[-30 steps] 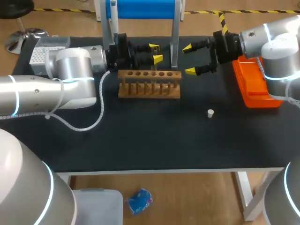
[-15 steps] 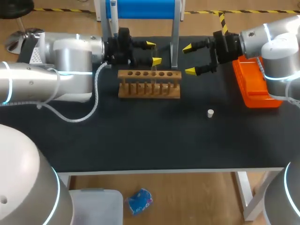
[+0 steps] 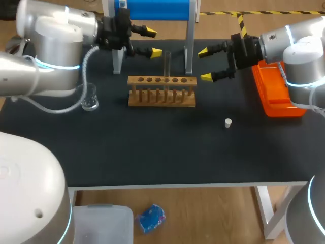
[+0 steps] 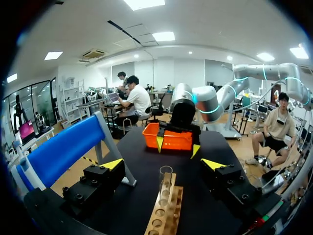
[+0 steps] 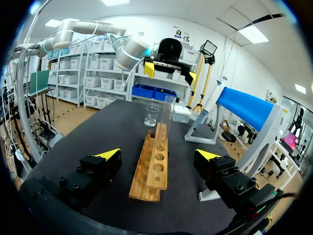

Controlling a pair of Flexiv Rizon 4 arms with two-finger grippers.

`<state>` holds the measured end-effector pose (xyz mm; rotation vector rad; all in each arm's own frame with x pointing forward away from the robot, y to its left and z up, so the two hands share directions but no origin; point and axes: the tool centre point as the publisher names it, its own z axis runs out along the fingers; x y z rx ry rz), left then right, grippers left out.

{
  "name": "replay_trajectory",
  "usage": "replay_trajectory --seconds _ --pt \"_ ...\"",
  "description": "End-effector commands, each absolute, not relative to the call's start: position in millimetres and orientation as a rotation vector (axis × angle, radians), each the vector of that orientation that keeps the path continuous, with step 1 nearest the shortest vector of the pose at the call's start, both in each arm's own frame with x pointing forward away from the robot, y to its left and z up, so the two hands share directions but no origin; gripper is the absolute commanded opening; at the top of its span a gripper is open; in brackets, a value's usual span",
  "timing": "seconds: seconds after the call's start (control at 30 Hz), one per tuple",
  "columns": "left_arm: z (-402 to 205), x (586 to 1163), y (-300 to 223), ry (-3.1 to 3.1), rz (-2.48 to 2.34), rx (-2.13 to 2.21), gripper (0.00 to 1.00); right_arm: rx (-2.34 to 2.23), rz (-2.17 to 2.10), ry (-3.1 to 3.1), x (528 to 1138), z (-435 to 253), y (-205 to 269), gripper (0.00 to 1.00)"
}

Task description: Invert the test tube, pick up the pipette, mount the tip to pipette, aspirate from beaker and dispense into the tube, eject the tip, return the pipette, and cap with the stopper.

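A clear test tube (image 3: 166,64) stands upright in the wooden rack (image 3: 161,92), its open mouth up; nothing holds it. My left gripper (image 3: 153,42) hovers open behind and left of the rack, apart from the tube. In its wrist view the tube (image 4: 165,188) rises from the rack (image 4: 164,221) ahead of the open left gripper (image 4: 164,164). Right of the rack, my right gripper (image 3: 204,64) hangs open and empty. From its wrist, the right gripper (image 5: 157,155) looks along the rack (image 5: 151,169) to the tube (image 5: 168,113). A glass beaker (image 3: 90,99) sits left of the rack, a white stopper (image 3: 228,122) front right.
An orange tray (image 3: 277,89) lies at the table's right edge under my right arm. A blue stand on metal legs (image 3: 152,10) rises behind the rack. Beyond the beaker (image 5: 151,116) sits a white box (image 5: 181,113). Bare black tabletop fills the front half.
My left gripper has opened, let go of the tube and drawn back up and left from the rack. The beaker is now uncovered. The right arm has not moved.
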<state>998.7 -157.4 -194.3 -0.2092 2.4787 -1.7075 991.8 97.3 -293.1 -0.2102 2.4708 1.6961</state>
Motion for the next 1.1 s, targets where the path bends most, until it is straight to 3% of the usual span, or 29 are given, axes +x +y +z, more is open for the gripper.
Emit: replay_trajectory --seconds 0.03,0.27,0.97,1.1 --pt "-152.7 959.2 -93.2 2.568 -1.517 -0.274 1.00 -0.211 1.694 2.472 991.6 -292.8 96.9 1.00" --pt "-127.4 924.5 -44.9 2.539 -1.421 -0.349 1.00 -0.211 1.694 2.472 991.6 -292.8 96.9 1.00" --pt "-127.4 924.5 -44.9 2.539 -1.421 -0.349 1.00 -0.211 1.694 2.472 991.6 -292.8 96.9 1.00" --pt "-142.8 960.4 16.2 2.465 -1.333 -0.548 1.00 -0.211 1.694 2.472 991.6 -292.8 96.9 1.00"
